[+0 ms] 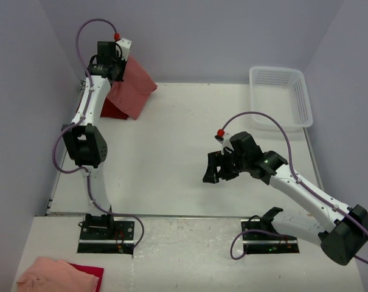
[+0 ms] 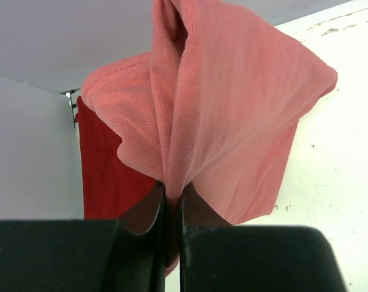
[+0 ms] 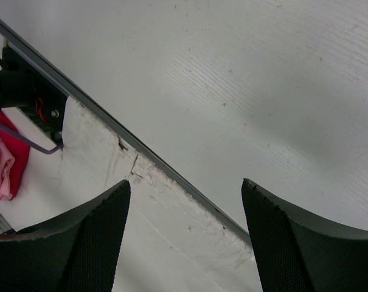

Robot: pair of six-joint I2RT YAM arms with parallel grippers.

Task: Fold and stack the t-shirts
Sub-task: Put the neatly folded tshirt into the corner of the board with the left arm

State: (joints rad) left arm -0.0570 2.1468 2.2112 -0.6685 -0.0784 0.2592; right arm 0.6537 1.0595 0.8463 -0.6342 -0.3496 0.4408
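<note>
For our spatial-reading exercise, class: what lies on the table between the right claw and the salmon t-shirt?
Nothing: the top view shows bare table between the right claw and the salmon t-shirt.

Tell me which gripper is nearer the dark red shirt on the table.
Left. The left gripper hangs high above the dark red shirt, shut on the salmon shirt. The right gripper sits open, far off to its right.

top: overhead, whole table (image 1: 184,152) | left wrist: close — salmon t-shirt (image 2: 232,109), shared | right wrist: near table
</note>
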